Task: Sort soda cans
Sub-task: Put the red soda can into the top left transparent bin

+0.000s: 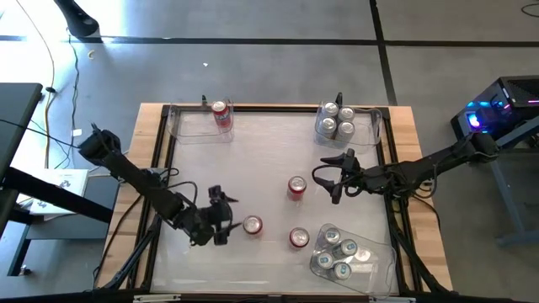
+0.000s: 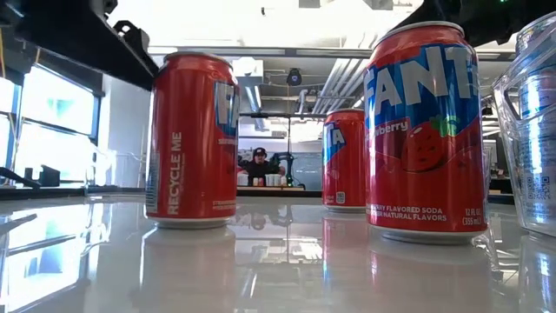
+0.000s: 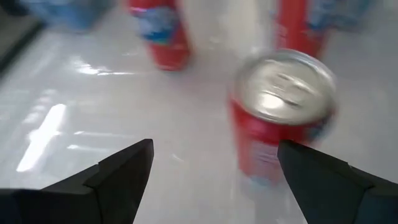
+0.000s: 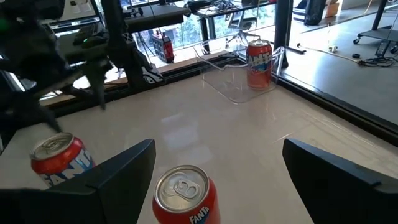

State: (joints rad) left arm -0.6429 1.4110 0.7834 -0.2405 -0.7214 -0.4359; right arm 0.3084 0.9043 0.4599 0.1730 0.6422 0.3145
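Note:
Three red soda cans stand upright and loose on the white table: one (image 1: 252,225) just ahead of my left gripper (image 1: 229,219), one (image 1: 296,187) in front of my right gripper (image 1: 324,179), and one (image 1: 299,238) near the front right bin. Both grippers are open and hold nothing. In the left wrist view the nearest can (image 3: 280,118) stands ahead of the gripper (image 3: 214,171), toward one finger. In the right wrist view a can (image 4: 185,194) stands between the fingers of the gripper (image 4: 214,180), apart from both.
A clear bin (image 1: 189,126) at the far left holds one red can (image 1: 221,115). A far right bin (image 1: 366,126) holds several silver cans (image 1: 335,120). A near right bin (image 1: 375,257) holds several blue cans (image 1: 341,251). A raised frame (image 1: 160,160) rims the table.

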